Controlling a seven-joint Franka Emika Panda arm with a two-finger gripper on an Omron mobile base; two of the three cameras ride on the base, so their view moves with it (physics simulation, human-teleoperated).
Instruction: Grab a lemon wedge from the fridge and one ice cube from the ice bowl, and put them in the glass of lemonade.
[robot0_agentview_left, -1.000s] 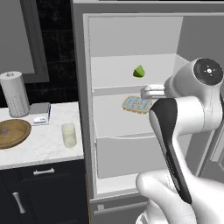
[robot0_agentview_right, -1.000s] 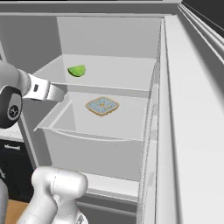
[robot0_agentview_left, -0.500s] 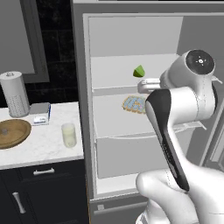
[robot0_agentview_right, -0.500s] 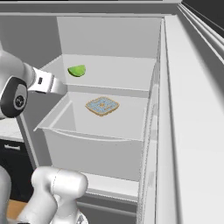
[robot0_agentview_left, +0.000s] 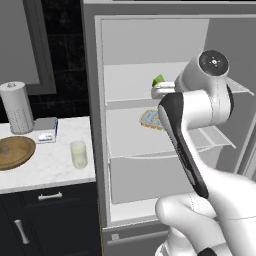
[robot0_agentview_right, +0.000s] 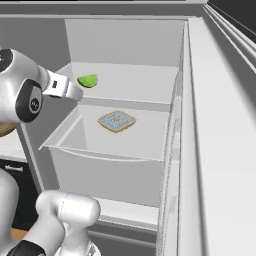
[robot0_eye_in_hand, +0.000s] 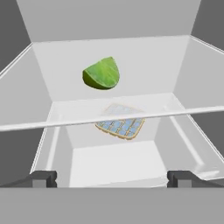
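Note:
The fridge stands open, showing its white shelves. On the upper shelf lies the lemon wedge, small and green. My gripper is open, at the front edge of that shelf, just short of the wedge and holding nothing. In the left base view my own arm covers most of the gripper. On the counter to the left of the fridge stand the glass of lemonade and the brown ice bowl. A small pale speck in the bowl may be the ice cube.
A flat tan-and-blue tray of food lies on the shelf below the wedge. A paper towel roll and a small box stand at the back of the counter. The open fridge door runs along the right.
My arm has risen and carried the gripper up and forward, closer to the lemon wedge on the upper shelf. Nothing else has moved.

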